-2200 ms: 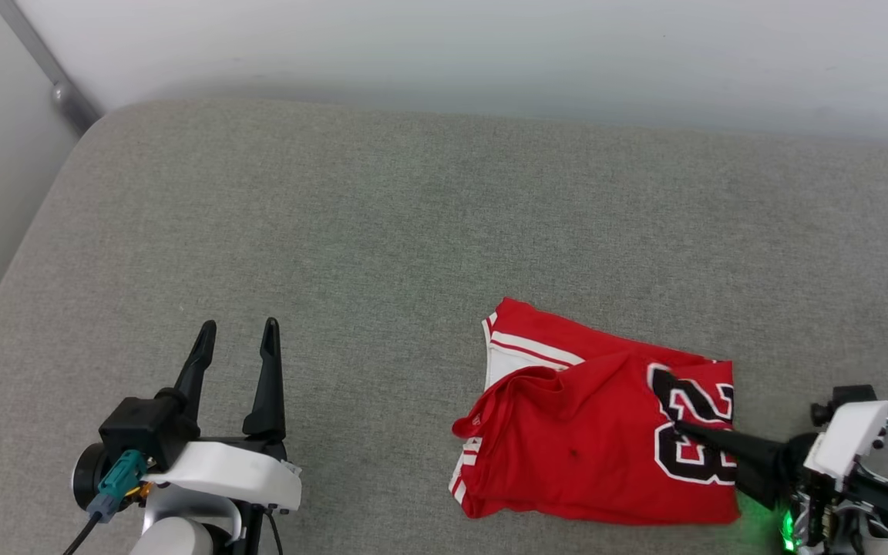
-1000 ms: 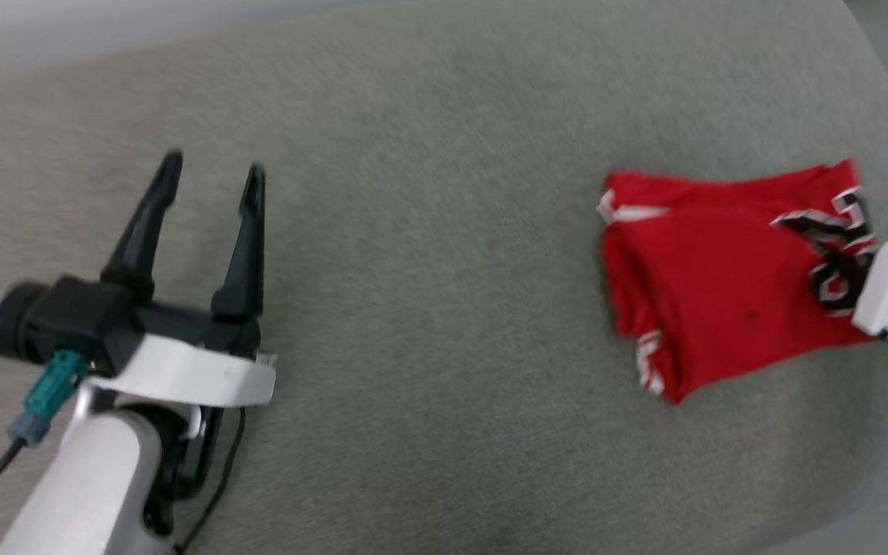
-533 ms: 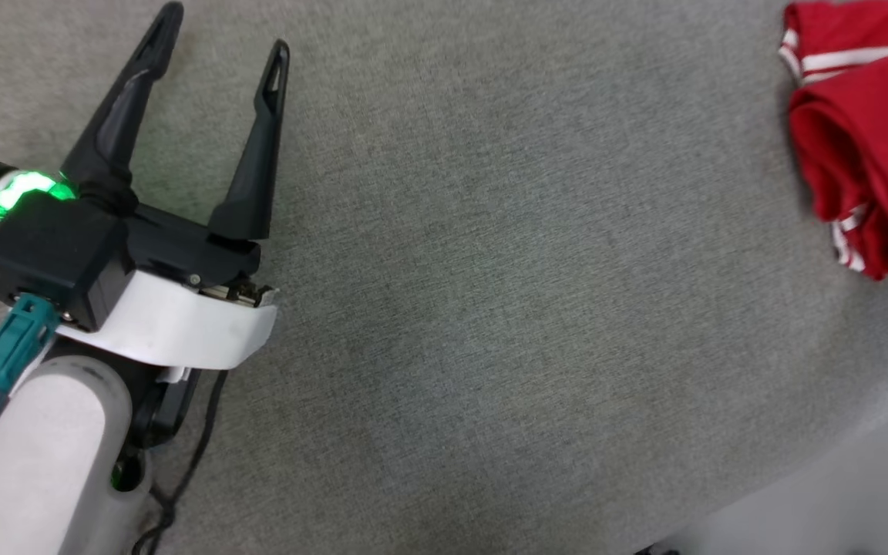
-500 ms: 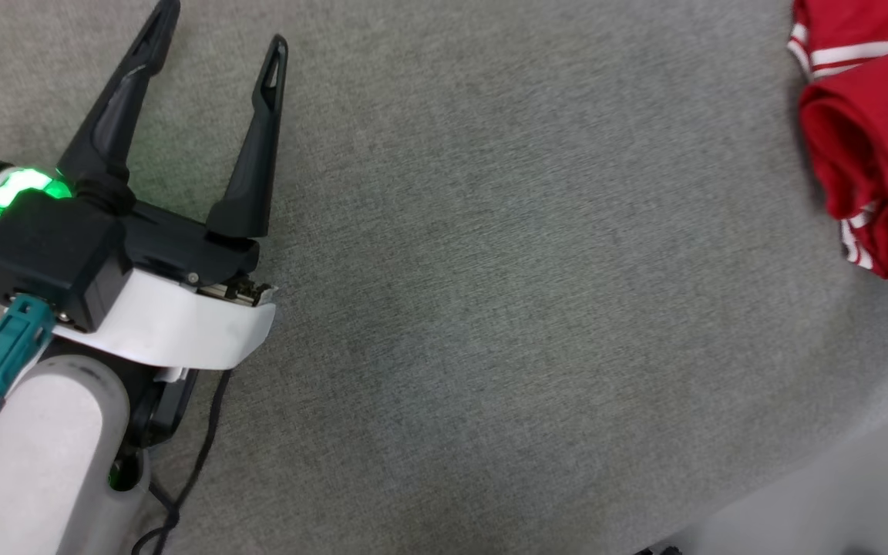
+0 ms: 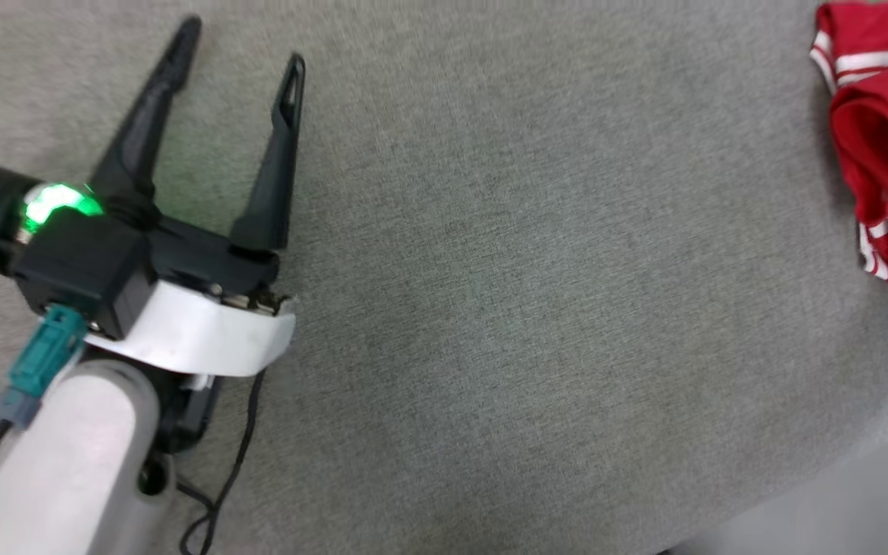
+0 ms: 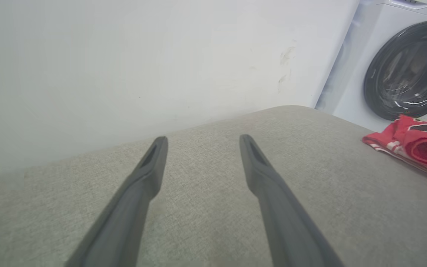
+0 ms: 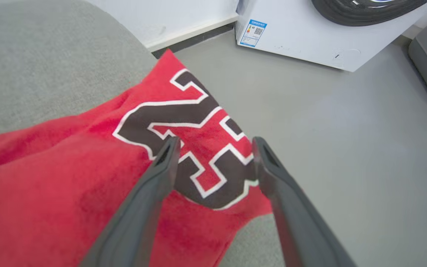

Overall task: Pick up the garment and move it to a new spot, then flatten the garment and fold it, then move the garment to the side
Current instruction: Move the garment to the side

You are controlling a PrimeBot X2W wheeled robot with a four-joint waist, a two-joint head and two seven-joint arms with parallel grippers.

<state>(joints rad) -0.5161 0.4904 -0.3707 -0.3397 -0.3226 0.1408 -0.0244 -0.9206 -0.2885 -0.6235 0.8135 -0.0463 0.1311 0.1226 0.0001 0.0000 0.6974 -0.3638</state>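
Observation:
The garment (image 5: 879, 146), a folded red jersey with white striped trim, lies at the right edge of the head view on the grey cushion. In the right wrist view the garment (image 7: 69, 174) shows its black "23" outlined in white, lying near the cushion's edge. My right gripper (image 7: 213, 146) hovers over that number, jaws open, nothing between them. My left gripper (image 5: 242, 42) stands open over bare cushion far to the left of the garment. The left wrist view has the left gripper (image 6: 202, 139) open, with the garment (image 6: 413, 148) far off at the right.
The grey cushion (image 5: 529, 308) ends at a rounded edge at lower right, with grey floor (image 7: 328, 118) beyond it. A white washing machine (image 6: 399, 63) with a dark round door stands past the cushion's end. A pale wall (image 6: 124, 66) runs behind.
The head camera has swung left, so the garment now sits at the picture's right edge. My right gripper, half open at the garment earlier, now stands open above it. The left gripper stays open.

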